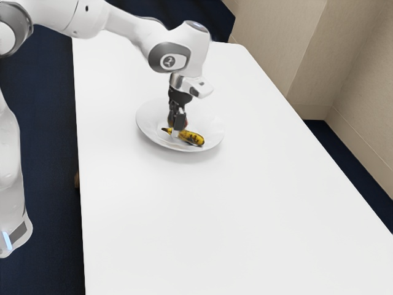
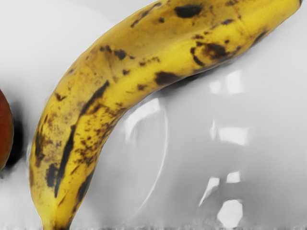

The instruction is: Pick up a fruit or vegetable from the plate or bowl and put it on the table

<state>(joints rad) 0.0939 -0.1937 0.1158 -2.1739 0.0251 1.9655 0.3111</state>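
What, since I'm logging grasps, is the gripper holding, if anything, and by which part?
Can't be told: the gripper is near the narrow end of the banana, but any grip there is unclear.

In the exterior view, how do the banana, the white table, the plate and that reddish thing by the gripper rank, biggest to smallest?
1. White table
2. Plate
3. Banana
4. Reddish thing, judged by its visible part alone; the rest is hidden
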